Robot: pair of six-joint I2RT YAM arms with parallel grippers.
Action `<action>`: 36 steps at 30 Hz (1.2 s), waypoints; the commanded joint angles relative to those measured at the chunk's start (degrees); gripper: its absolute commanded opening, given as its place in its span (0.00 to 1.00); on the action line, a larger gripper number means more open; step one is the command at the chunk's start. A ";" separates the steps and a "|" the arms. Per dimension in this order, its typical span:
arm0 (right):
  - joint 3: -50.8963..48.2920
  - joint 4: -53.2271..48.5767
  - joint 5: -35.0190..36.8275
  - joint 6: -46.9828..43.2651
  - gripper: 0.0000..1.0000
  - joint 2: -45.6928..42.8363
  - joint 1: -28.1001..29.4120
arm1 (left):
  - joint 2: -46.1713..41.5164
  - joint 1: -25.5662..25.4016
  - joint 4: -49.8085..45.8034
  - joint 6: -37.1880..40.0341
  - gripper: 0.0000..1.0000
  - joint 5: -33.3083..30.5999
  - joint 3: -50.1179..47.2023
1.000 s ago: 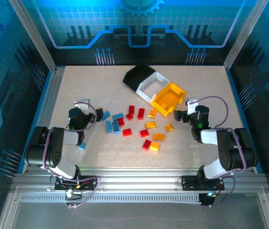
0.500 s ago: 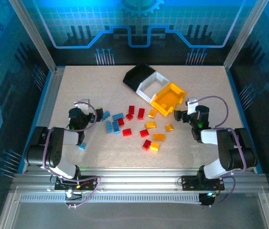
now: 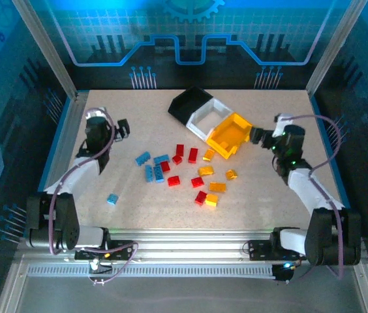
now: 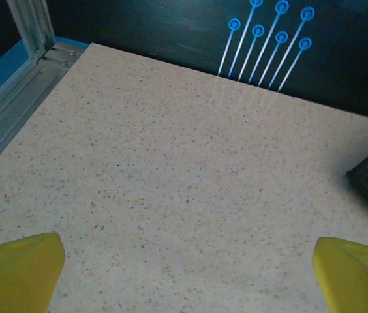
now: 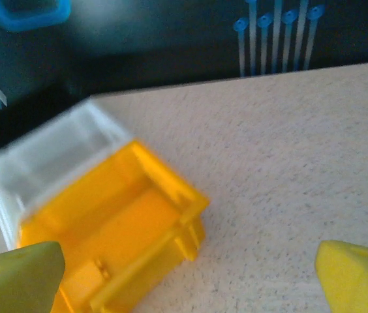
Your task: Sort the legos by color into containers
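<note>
Legos lie loose mid-desk, so with my left hand and right hand both spread wide and empty, I'd lower one squarely over a single brick.

Black bin, white bin and yellow bin joined in a slanted row, open, blue bricks, red bricks and orange bricks scattered loose on their near side, lone blue brick apart at left
</note>
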 commanded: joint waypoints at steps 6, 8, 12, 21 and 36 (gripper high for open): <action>20.78 -38.66 -15.80 13.64 1.00 5.11 -3.36 | -4.49 0.38 -28.50 -17.16 0.99 6.78 9.60; 23.22 -43.97 -18.35 13.35 1.00 5.76 -2.62 | -5.22 0.27 -30.25 -20.25 0.99 12.40 10.25; 26.41 -56.96 -17.23 11.30 1.00 6.08 0.58 | -6.19 -2.45 -33.29 -21.85 0.99 20.72 9.81; 19.88 -69.40 -10.63 11.60 0.96 1.70 10.68 | -14.36 -15.59 -34.00 -21.29 0.99 23.95 -0.73; 15.74 -60.81 -2.29 18.48 0.78 14.09 25.91 | -16.02 -17.65 -35.49 -22.63 0.99 26.48 -4.08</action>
